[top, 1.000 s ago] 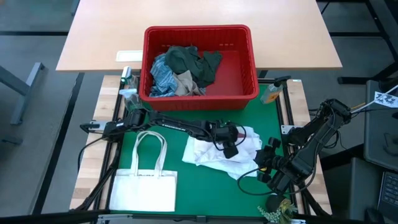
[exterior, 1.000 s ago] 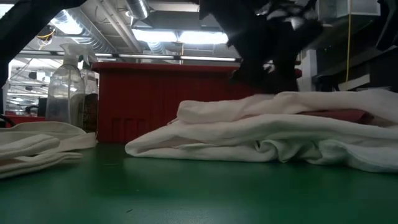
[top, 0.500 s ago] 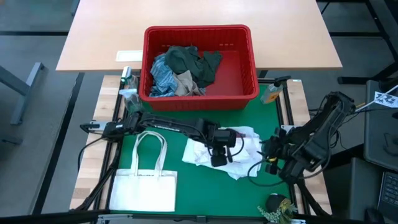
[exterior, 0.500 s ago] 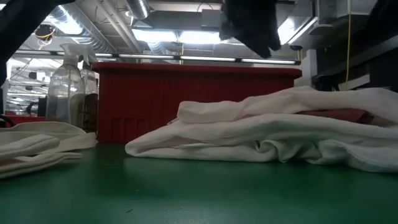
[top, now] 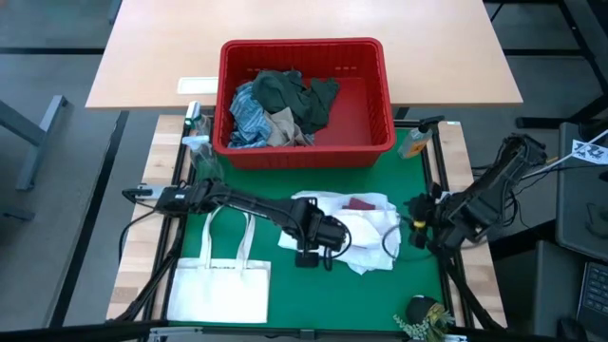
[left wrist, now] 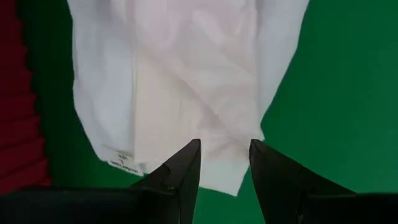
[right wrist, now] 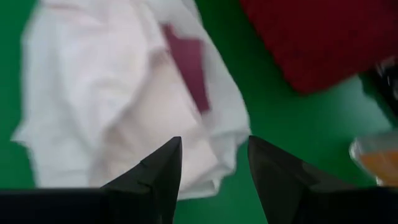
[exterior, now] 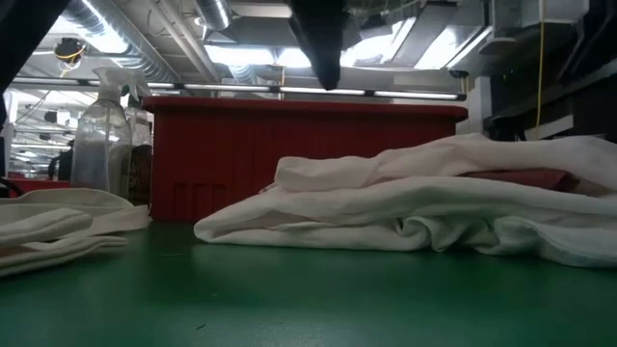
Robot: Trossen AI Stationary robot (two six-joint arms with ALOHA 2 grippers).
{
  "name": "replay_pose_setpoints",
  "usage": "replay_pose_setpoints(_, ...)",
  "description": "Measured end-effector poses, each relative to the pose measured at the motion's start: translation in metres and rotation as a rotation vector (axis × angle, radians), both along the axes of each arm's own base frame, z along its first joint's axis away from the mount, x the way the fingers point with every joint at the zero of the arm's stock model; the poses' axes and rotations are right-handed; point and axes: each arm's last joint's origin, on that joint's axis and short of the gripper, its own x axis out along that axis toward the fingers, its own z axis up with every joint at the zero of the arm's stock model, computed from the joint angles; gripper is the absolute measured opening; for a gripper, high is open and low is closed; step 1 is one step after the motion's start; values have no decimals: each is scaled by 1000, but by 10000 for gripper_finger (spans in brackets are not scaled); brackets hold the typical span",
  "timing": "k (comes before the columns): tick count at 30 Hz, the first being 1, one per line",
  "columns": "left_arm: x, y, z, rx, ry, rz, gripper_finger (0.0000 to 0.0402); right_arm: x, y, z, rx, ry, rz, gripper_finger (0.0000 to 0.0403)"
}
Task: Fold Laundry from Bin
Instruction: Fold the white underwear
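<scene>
A crumpled white garment (top: 347, 226) lies on the green mat, a maroon piece (top: 359, 202) showing in its folds; the low view shows it as a low heap (exterior: 415, 207). The red bin (top: 375, 123) stands at the mat's far edge and holds dark green, blue-striped and beige laundry (top: 280, 106). My left gripper (top: 307, 255) hangs open above the garment's near left edge (left wrist: 186, 93), pointing down and touching nothing. My right gripper (top: 416, 228) is open beside the mat's right edge, slanting down toward the garment (right wrist: 124, 106), clear of it.
A flat white tote bag (top: 223, 285) lies at the near left of the mat. A clear spray bottle (top: 195, 133) stands left of the bin and an orange-filled bottle (top: 414, 142) to its right. Bare green mat (top: 313, 304) lies in front of the garment.
My left gripper has risen and gone toward the table's left and near edges, from over the garment's middle to its near left edge, turning at the wrist. My right gripper has moved a little farther from me. The garment has stayed put.
</scene>
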Motion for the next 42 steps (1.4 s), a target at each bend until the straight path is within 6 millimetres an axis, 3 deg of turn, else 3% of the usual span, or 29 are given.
replay_pose_setpoints(7,-3,-5,1,98,-31,59,132,-14,-33,-35,138,51,-81,184)
replay_pose_setpoints(14,-1,-5,1,95,-59,75,132,-11,-47,-67,297,-47,-179,184)
replay_pose_setpoints(24,1,-5,1,87,-78,100,132,-6,-62,-88,376,-23,-334,184)
replay_pose_setpoints(33,1,-5,1,86,-79,100,132,-2,-59,-104,506,-19,-297,184)
replay_pose_setpoints(42,2,-6,2,83,-86,99,132,-1,-57,-105,557,-7,-273,184)
